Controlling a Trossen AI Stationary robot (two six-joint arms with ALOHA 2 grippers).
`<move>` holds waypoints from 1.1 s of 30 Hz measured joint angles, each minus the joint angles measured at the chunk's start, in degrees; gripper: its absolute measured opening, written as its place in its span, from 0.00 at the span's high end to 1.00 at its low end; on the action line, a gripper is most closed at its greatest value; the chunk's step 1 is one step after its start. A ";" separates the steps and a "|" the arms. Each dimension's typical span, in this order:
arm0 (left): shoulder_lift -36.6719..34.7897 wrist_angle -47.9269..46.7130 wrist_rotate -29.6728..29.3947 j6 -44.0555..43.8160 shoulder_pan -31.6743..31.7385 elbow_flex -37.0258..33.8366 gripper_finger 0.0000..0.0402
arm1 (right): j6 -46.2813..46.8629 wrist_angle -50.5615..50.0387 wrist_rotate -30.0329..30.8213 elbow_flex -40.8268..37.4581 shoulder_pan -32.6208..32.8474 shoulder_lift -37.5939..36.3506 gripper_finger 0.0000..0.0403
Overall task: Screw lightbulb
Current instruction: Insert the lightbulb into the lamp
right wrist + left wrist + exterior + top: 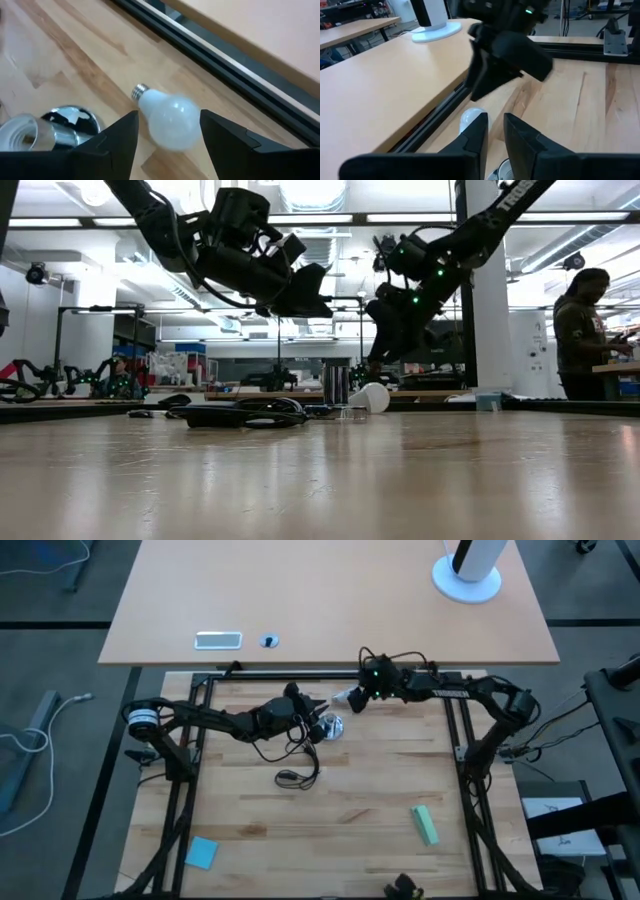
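Pickup step, we judge: lightbulb (167, 120) lies on its side on tabletop (380, 790), just beside socket (70, 125). Right claw (167, 137) released, straddling bulb – must descend, clench. Left claw (495, 132) nearly clenched (empty), near socket.

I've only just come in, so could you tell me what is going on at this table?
The two-armed robot is working on screwing in a lightbulb, which lies on its side on the wooden table near the far rail, not yet picked up. The right end effector hovers over it with its fingers open on either side. The left end effector waits close by, its fingers nearly together and empty, beside the silver socket with its black cord.
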 joint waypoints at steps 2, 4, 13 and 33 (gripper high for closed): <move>0.00 -0.36 -0.01 0.00 0.00 0.00 0.88 | -0.32 0.15 -2.86 1.70 -1.05 1.41 0.45; 0.00 -0.34 0.00 0.00 0.00 0.00 0.88 | -1.00 -0.05 -3.94 3.41 -1.43 3.22 0.43; 0.00 -1.86 -0.01 -0.17 0.00 0.00 0.85 | -8.20 -4.82 -5.75 10.96 -1.14 13.84 0.37; 0.00 -3.55 0.02 -0.48 0.00 0.00 0.86 | -24.46 -24.39 -6.74 13.72 1.83 16.41 0.42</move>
